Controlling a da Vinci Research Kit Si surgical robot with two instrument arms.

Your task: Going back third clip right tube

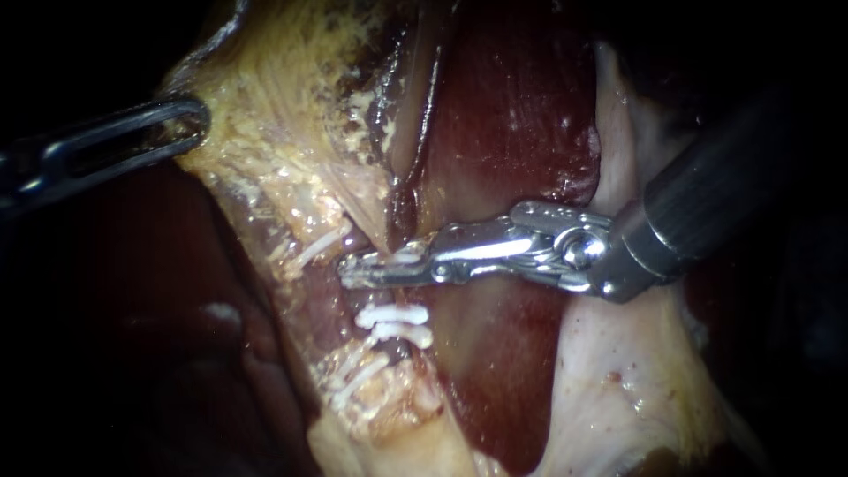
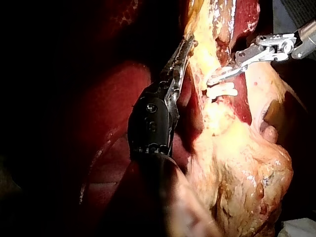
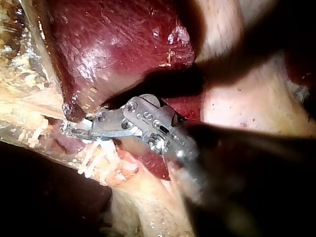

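My right instrument (image 1: pixel 353 270) comes in from the right and lies across the right tube (image 1: pixel 399 212). Its jaws stand slightly open astride the tube, with a white clip (image 1: pixel 408 256) between them. Two more white clips (image 1: pixel 393 315) sit side by side on the same tube just below. From the upper left, my left instrument (image 1: pixel 190 124) is shut on the yellowish gallbladder tissue (image 1: pixel 265 115) and holds it taut. In the left wrist view its jaws (image 2: pixel 185 47) bite into that yellow tissue; my right instrument (image 2: pixel 219 76) is beside the clips (image 2: pixel 222 90).
Dark red liver (image 1: pixel 521 115) lies behind and below the tubes. More white clips (image 1: pixel 318 246) sit on the tube to the left, and others (image 1: pixel 358 375) lower down. Pale tissue (image 1: pixel 618 371) spreads under the right shaft (image 1: pixel 707 203).
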